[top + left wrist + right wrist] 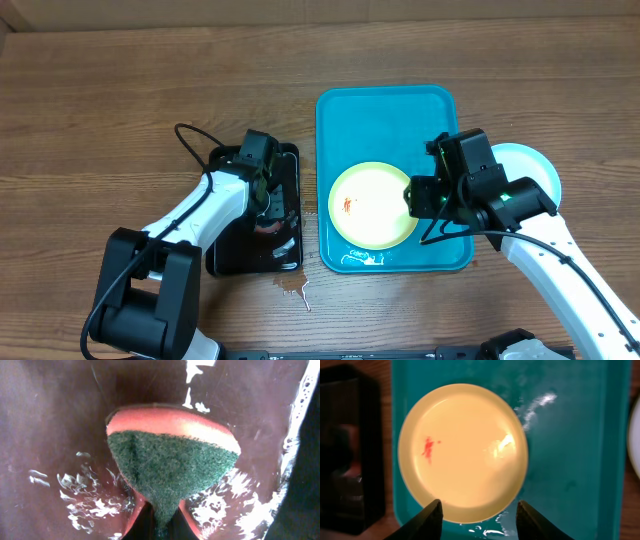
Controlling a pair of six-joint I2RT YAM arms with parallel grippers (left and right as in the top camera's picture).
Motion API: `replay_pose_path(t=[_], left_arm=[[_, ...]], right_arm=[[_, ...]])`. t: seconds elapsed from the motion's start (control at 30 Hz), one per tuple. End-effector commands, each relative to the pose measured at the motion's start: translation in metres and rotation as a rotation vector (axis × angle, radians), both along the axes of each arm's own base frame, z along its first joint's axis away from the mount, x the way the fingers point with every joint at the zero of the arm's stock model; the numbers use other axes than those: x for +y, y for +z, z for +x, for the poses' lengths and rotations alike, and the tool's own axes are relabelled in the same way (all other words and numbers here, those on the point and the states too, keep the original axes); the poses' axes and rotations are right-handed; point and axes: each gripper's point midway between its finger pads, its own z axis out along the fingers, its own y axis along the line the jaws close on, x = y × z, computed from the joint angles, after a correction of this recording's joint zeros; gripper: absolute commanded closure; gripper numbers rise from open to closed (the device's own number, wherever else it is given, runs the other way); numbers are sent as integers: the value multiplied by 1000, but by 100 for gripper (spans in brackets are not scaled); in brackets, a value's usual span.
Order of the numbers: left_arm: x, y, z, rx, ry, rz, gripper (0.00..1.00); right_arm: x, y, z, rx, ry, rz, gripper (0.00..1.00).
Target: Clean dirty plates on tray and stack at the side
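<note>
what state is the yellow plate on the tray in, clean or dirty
Dirty. The yellow plate, lying flat in the turquoise tray, shows a red smear off its centre.

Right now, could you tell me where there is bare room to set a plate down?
The far half of the tray is bare, between its rim and the yellow plate. The table left of the black tray is open. Crowded: the tray's near right, where the right end effector straddles that plate's edge, beside the blue plate.

The left arm reaches forward from its base, its pincer [268, 200] pointing down, clamped on a sponge [170, 465]. The right arm bends inward, its pincer [484, 520] facing down, fingers spread apart.
</note>
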Motion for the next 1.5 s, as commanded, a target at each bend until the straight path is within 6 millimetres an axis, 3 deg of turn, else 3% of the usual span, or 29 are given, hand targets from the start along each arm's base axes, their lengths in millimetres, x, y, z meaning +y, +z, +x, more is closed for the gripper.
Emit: replay_pose_path(t=[0.0, 0.13, 0.27, 0.4, 0.57, 0.77, 1.2, 1.33, 1.47], left_arm=[[-4, 17, 13, -7, -31, 8, 96], [-9, 57, 32, -28, -57, 6, 96], [-5, 96, 49, -75, -49, 49, 96], [2, 116, 56, -100, -42, 91, 96], [2, 115, 55, -94, -42, 94, 96], [3, 111, 51, -82, -44, 97, 96], [2, 109, 50, -75, -44, 90, 96], [-9, 108, 47, -68, -64, 53, 96], [-35, 109, 45, -75, -114, -9, 96]], right_arm=[[-26, 0, 11, -11, -169, -48, 51], [-38, -2, 14, 15, -183, -2, 47], [-24, -3, 9, 47, 1, 115, 46], [-28, -17, 4, 102, 6, 117, 46], [-17, -41, 3, 164, 80, 130, 46], [-20, -75, 21, 202, 39, 101, 60], [-13, -116, 15, 265, 56, 90, 61], [-10, -120, 16, 250, 63, 93, 73], [-8, -119, 20, 250, 11, 109, 87]])
